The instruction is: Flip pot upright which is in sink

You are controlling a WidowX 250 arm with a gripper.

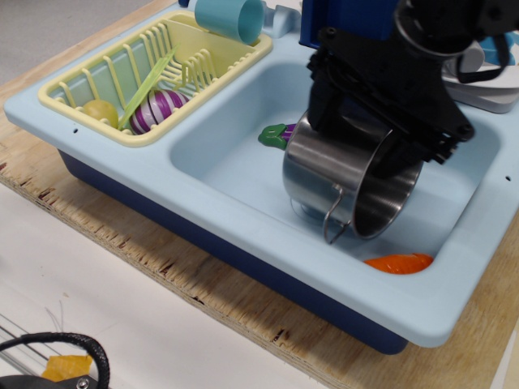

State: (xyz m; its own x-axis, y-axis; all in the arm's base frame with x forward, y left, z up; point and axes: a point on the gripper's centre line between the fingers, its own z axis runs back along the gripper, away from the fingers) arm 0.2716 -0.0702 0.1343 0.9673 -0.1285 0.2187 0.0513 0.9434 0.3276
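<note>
The shiny steel pot [324, 174] is inside the light blue sink [219, 219] basin, tilted on its side with its opening facing front-right. One wire loop handle hangs down at its front. My black gripper [358, 144] comes down from above. Its fingers straddle the pot's upper wall near the rim and are closed on it. The pot looks raised off the basin floor on its rim side. The pot's far side and second handle are hidden behind the gripper.
A green-and-purple toy [274, 135] lies in the basin behind the pot and an orange toy [399, 263] in the front right corner. The yellow dish rack [81, 81] at left holds toys, with a teal cup [229, 18] on its back rim. A wooden board [122, 235] lies underneath.
</note>
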